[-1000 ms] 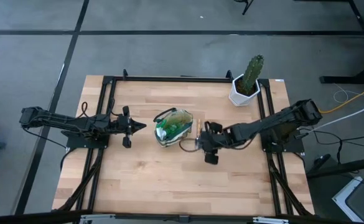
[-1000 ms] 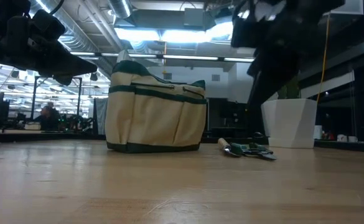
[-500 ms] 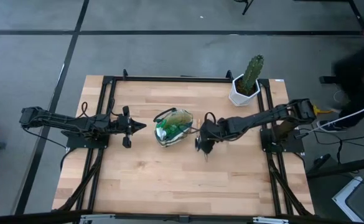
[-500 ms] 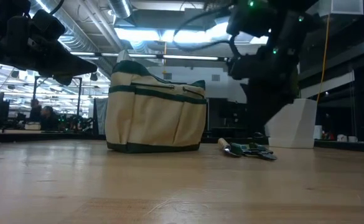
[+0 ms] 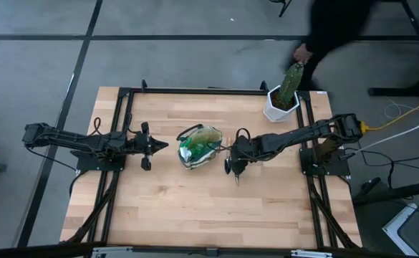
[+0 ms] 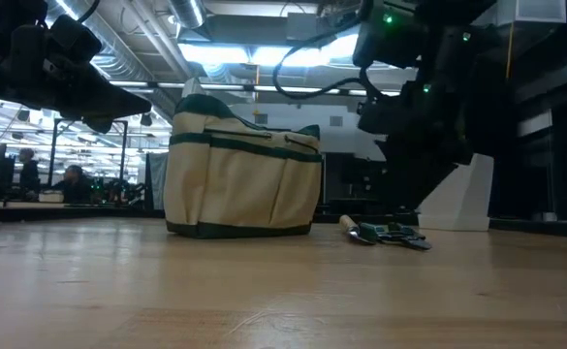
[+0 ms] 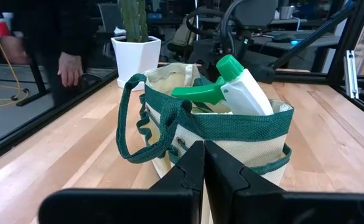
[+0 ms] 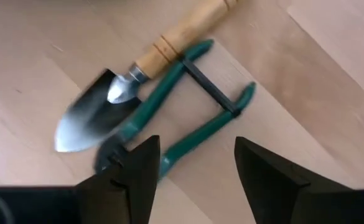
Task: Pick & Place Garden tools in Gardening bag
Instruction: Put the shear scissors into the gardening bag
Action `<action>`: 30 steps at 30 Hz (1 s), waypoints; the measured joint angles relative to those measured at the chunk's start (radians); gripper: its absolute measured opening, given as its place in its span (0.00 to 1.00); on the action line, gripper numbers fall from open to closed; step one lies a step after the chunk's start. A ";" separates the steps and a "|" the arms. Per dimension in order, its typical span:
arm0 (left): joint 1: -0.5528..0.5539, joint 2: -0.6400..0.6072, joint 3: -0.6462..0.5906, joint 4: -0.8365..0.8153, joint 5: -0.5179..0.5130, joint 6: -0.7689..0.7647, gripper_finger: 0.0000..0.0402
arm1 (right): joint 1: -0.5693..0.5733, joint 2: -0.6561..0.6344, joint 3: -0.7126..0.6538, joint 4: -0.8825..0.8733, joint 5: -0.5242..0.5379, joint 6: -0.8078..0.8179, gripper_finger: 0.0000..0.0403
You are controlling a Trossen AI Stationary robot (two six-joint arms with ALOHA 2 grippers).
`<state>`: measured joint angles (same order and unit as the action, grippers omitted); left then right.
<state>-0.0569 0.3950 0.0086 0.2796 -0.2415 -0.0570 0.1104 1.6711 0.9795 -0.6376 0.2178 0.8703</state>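
My right claw spread wide over the trowel and green-handled pruners lying beside the gardening bag on my table, left claw clenched shut, empty, facing the bag

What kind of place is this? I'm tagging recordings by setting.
Most likely a robotics lab or open workshop, not a garden. Two arms are mounted on a framed wooden table, the low view shows exposed ceiling ducts and strip lights, and people sit at desks far behind the gardening bag.
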 joint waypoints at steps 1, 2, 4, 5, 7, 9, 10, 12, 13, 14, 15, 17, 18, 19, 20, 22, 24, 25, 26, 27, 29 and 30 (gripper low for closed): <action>0.000 0.000 0.000 0.000 0.000 0.000 0.01 | 0.000 0.000 0.000 -0.011 0.005 0.000 0.52; 0.000 0.000 0.000 0.000 0.000 0.000 0.01 | 0.000 0.000 0.000 -0.019 0.013 0.003 0.52; 0.000 0.000 0.000 0.000 0.000 0.000 0.01 | 0.000 0.000 0.000 -0.027 0.026 0.014 0.52; 0.000 0.000 0.000 0.000 0.000 0.000 0.01 | 0.000 0.000 0.000 -0.026 0.026 0.020 0.52; 0.000 0.000 0.000 0.000 0.000 0.000 0.01 | 0.000 0.000 0.000 -0.021 0.033 0.032 0.52; 0.000 0.000 0.000 0.000 0.000 0.000 0.01 | 0.000 0.001 0.000 -0.013 0.044 0.038 0.52; 0.000 0.000 0.000 0.000 0.000 0.000 0.01 | 0.000 0.001 0.000 -0.008 0.044 0.039 0.52; 0.000 0.000 0.000 0.000 0.000 0.000 0.01 | 0.000 0.002 0.000 -0.004 0.044 0.039 0.52; 0.000 0.000 0.000 0.000 0.000 0.000 0.01 | 0.000 0.007 0.000 0.002 0.044 0.039 0.52; 0.000 0.000 0.000 0.000 0.000 0.000 0.01 | 0.000 0.016 0.000 0.011 0.044 0.039 0.52; 0.000 0.000 0.000 0.000 0.000 0.000 0.01 | 0.000 0.024 0.000 0.013 0.044 0.039 0.52; 0.000 0.000 0.000 0.000 0.000 0.000 0.01 | 0.000 0.050 0.001 0.031 0.044 0.041 0.52; 0.000 0.000 0.000 0.000 0.000 0.000 0.01 | 0.000 0.066 0.001 0.038 0.044 0.045 0.52; 0.000 0.000 0.000 0.000 0.000 0.000 0.01 | 0.000 0.084 0.001 0.035 0.043 0.047 0.52; 0.000 0.000 0.000 0.000 0.000 0.000 0.01 | 0.000 0.100 0.001 0.041 0.044 0.046 0.52; 0.000 0.000 0.000 0.000 0.000 0.000 0.01 | 0.000 0.127 0.003 0.052 0.044 0.047 0.52; 0.000 0.000 0.000 0.000 0.000 0.000 0.01 | 0.001 0.143 0.006 0.052 0.050 0.047 0.52; 0.000 0.000 0.000 0.000 0.000 0.000 0.01 | 0.001 0.145 0.006 0.051 0.051 0.045 0.52; 0.000 0.000 0.000 0.000 0.000 0.000 0.01 | 0.001 0.146 0.006 0.051 0.050 0.038 0.52; 0.000 0.000 0.000 0.000 0.000 0.000 0.01 | 0.001 0.146 0.006 0.052 0.050 0.031 0.51; 0.000 0.000 0.000 0.000 0.000 0.000 0.01 | 0.001 0.147 0.006 0.055 0.049 0.002 0.50; 0.000 0.000 0.000 0.000 0.000 0.000 0.01 | 0.001 0.147 0.006 0.055 0.048 -0.016 0.49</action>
<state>-0.0570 0.3954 0.0086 0.2797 -0.2417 -0.0571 0.1112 1.8183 0.9852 -0.5823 0.2657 0.8540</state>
